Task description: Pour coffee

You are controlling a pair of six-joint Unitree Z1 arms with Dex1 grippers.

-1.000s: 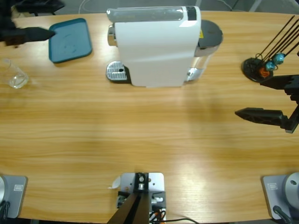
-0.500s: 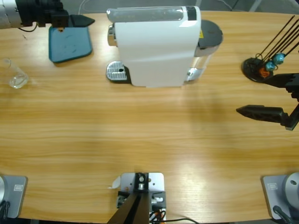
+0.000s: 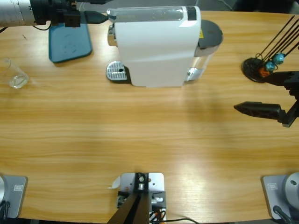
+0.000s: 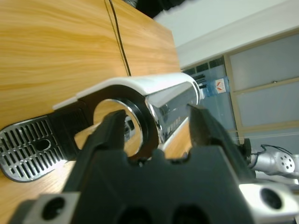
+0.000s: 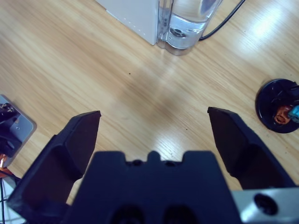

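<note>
The coffee machine [image 3: 156, 44] sits at the far side of the table, roughly middle, a white box with a drip tray [image 3: 117, 72] poking out on one side and a clear water tank [image 5: 187, 21] on the other. No cup is under the spout yet; the only glass [image 3: 13, 74] is way off near the table's edge, well apart from the machine.

The left gripper [image 3: 96, 17] is up at the machine's top corner on the drip-tray end, and its jaws are apart. In the left wrist view the machine's chrome front and lever end [image 4: 135, 116] show right between the two jaws, so it looks like the step in hand is working the lever or lid on top, probably to get the machine ready to brew.

To do this well, the left arm should line up so the jaws straddle the lever end squarely instead of clipping the white shell, then close gently and move along the lever's own arc. Pushing sideways could shove the whole machine across the wood. There's a teal tray [image 3: 70, 39] just beside that arm, so it's worth keeping the elbow clear of it.

The right gripper [image 3: 261, 95] hangs over bare table on the tank side, jaws wide apart, holding nothing. A black stand with coloured capsules [image 3: 261, 69] is near it.
</note>
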